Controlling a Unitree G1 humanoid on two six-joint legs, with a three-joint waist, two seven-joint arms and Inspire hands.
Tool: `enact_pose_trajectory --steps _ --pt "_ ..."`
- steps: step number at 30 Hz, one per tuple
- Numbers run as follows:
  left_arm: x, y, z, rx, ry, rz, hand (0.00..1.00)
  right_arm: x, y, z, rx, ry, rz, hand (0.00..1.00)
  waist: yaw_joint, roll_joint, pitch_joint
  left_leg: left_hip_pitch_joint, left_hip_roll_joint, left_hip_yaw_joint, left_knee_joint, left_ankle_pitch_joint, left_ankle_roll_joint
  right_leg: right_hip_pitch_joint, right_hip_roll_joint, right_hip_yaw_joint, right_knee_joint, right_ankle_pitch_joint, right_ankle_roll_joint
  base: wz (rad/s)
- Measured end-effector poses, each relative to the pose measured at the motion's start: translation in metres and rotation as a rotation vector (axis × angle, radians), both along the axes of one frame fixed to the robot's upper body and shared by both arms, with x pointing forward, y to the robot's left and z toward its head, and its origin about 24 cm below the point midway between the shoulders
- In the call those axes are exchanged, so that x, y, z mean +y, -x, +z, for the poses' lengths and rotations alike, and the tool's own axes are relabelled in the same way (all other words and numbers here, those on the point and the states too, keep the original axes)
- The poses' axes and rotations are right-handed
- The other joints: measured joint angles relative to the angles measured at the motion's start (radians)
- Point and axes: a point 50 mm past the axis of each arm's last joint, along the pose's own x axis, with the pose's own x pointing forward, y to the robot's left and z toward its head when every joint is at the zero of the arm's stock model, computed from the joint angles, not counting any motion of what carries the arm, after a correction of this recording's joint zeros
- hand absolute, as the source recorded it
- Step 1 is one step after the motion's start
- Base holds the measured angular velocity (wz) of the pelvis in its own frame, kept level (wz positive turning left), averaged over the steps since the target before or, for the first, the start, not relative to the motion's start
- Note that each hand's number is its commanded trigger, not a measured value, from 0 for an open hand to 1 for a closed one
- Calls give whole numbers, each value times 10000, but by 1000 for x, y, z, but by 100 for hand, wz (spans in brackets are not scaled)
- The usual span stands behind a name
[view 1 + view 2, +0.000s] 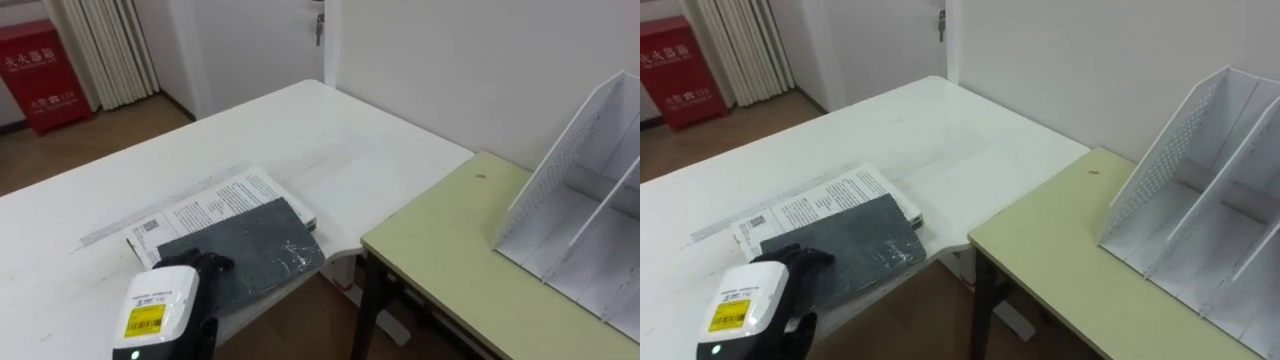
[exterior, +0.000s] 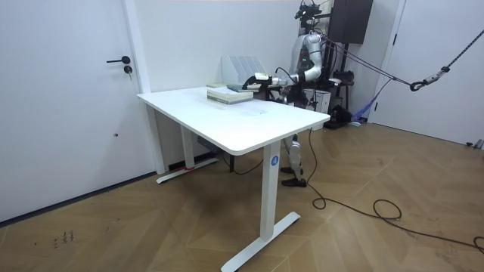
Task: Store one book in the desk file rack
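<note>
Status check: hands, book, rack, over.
Left hand on dark book, grip unclear. Book on white table, not racked. File rack empty on green desk, way clear.

The left robot hand comes in from the lower left of the eye views, low and close to the camera, its dark back turned up beyond the white wrist housing. In the room view the robot stands upright, its left arm stretched out level in front of its body, toward the room view's left.
</note>
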Motion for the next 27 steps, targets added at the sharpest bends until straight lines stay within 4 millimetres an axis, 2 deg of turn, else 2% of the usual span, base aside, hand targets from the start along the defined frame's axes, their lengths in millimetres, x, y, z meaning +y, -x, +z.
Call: enact_pose_trajectory --steps 4,6,9,16,20,27 --pt "1 -5 4 -237 -108 118 100 -1 -2 1 -76 72 189 0 -29 4 -8 25 0 17 -27 1 1 4 -3 4 16 -9 0 0" --pt "1 -5 5 -317 -139 137 100 -2 -1 1 14 135 224 0 -52 19 -54 38 -1 28 -14 4 6 6 -3 14 28 -8 1 0" --pt "1 -5 5 -353 -230 173 100 -3 -1 1 40 224 279 0 -162 26 -72 43 -4 24 10 12 11 20 -6 17 23 -8 1 0" --pt "0 -5 5 -353 -440 118 100 -6 1 2 81 470 224 0 -207 7 -81 50 3 82 16 15 10 19 -10 26 12 -8 1 0" --pt "0 -5 5 -381 -400 128 100 -9 8 2 298 692 186 0 -209 0 -85 63 27 281 6 18 16 28 -24 76 29 -10 4 0" --pt "1 -7 6 -559 321 227 100 -12 13 2 406 790 206 0 -155 45 -51 173 46 315 -152 63 27 30 -24 188 1 -16 18 -3"
